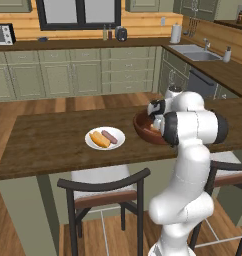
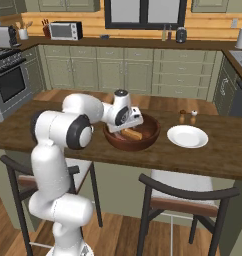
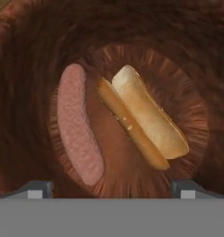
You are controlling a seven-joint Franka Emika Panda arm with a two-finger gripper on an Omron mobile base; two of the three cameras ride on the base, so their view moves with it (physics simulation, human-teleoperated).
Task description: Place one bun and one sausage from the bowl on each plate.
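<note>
While hanging over the bowl (image 2: pixel 152 131) w/ jaws spread wide & gripping nothing, gripper (image 3: pixel 112 187) looks straight down at one bun (image 3: pixel 148 115) & one sausage (image 3: pixel 79 125) lying side by side on bowl floor, apart from each other. Left plate (image 1: pixel 118 141) already loaded w/ bun (image 1: pixel 99 139) + sausage (image 1: pixel 110 136), touching; right plate (image 2: pixel 187 136) bare, just beside bowl on counter (image 2: pixel 213 160)
</note>
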